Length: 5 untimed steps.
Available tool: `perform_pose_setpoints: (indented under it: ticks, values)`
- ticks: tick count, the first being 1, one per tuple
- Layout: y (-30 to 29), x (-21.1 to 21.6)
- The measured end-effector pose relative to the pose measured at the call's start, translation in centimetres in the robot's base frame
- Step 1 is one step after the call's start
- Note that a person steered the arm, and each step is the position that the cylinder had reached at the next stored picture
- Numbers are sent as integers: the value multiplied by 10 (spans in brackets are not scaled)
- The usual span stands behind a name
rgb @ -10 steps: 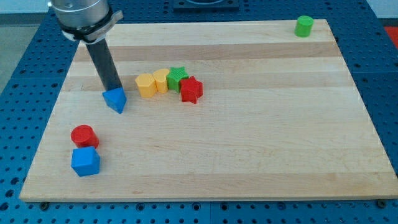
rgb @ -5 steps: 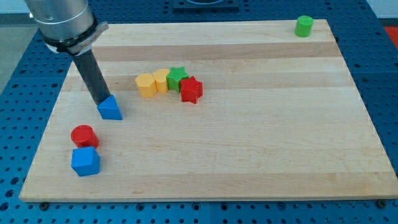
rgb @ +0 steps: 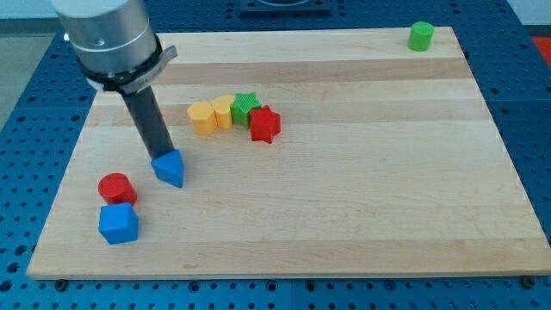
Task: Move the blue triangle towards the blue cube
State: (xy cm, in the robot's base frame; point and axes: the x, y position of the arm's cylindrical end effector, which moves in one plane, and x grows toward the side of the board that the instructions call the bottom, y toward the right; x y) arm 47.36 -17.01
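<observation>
The blue triangle [rgb: 170,168] lies on the wooden board [rgb: 344,189] at the view's left. My tip [rgb: 160,156] touches its upper-left edge, the dark rod rising up and to the left. The blue cube [rgb: 118,223] sits near the board's bottom-left corner, below and left of the triangle, a short gap away. A red cylinder [rgb: 115,187] stands just above the cube, left of the triangle.
Two yellow blocks [rgb: 202,118] [rgb: 223,110], a green star [rgb: 247,106] and a red star [rgb: 265,124] cluster above and right of the triangle. A green cylinder [rgb: 421,36] stands at the board's top right corner.
The triangle has slid down the view and slightly right, now turned point-down, closer to the cube. My tip followed it down. The other blocks have not moved.
</observation>
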Motion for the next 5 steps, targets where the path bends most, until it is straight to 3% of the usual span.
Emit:
perform_pose_setpoints:
  ticks: [2, 3, 5]
  values:
    - [0, 32]
    - [-12, 22]
    - [-28, -49]
